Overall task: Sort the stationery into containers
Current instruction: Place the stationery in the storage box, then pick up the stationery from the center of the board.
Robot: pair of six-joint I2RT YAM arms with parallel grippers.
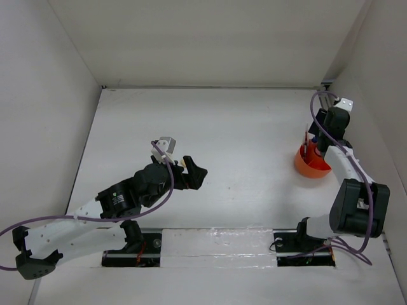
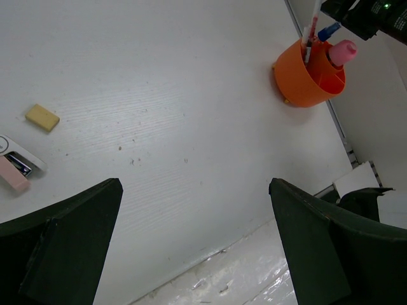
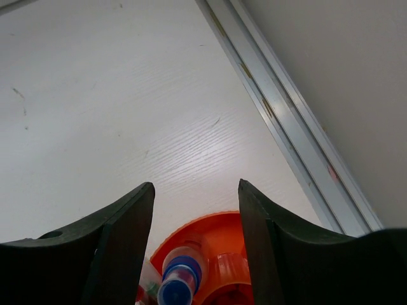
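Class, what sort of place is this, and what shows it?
Probably a robot test cell in a lab: a white tabletop boxed in by plain white walls, two robot arms bolted at its near edge, and a small round orange plastic cup holding stationery.

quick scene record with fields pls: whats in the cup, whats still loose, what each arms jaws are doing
container: orange cup, standing near the right wall
in cup: pink-capped tube, blue-capped bottle, thin pen
loose on table: tan eraser, pink-white piece, side by side, apart
left jaws: wide open, empty, mid-table
right jaws: open above the cup, nothing gripped
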